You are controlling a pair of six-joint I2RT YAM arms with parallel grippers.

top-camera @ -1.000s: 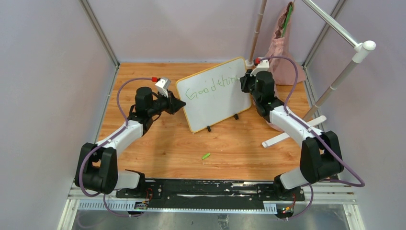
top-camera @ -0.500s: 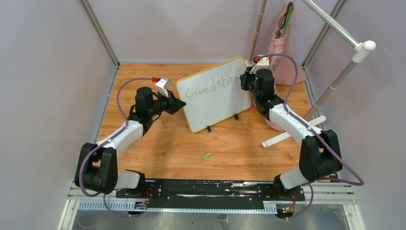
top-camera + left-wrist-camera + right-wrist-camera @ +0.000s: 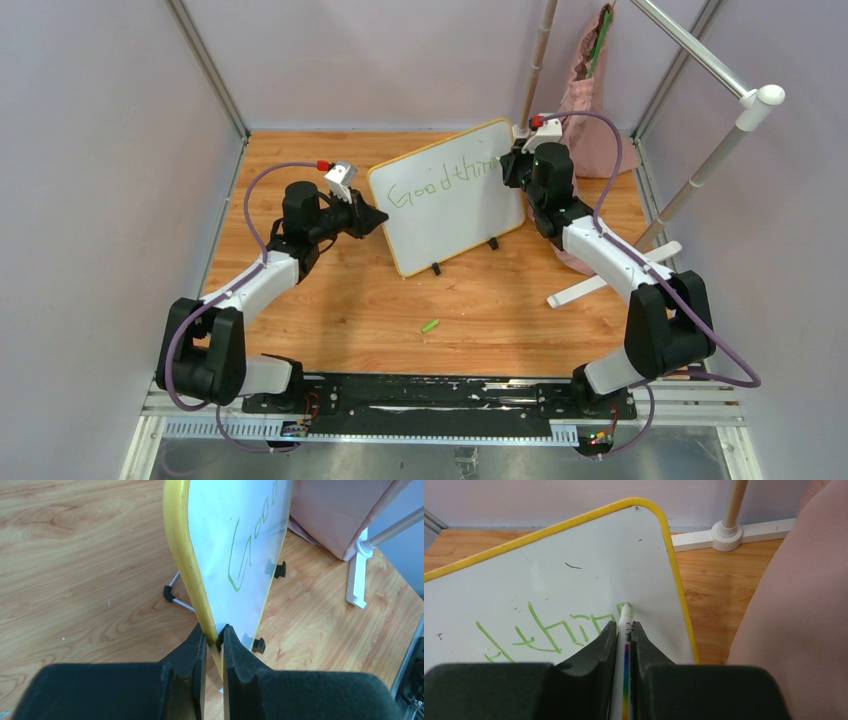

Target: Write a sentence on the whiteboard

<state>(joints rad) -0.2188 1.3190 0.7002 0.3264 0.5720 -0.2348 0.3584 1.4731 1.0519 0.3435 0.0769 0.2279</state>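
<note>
My right gripper [image 3: 624,629] is clamped on a white marker [image 3: 626,652], whose green tip touches the whiteboard [image 3: 574,575] at the end of the green lettering [image 3: 549,630]. That arm reaches forward, with the wrist turned left toward the board. My left gripper [image 3: 214,637] pinches the board's yellow left edge, arm stretched diagonally over the wooden table [image 3: 330,300]. The board stands upright on its feet at the table's rear middle.
</note>
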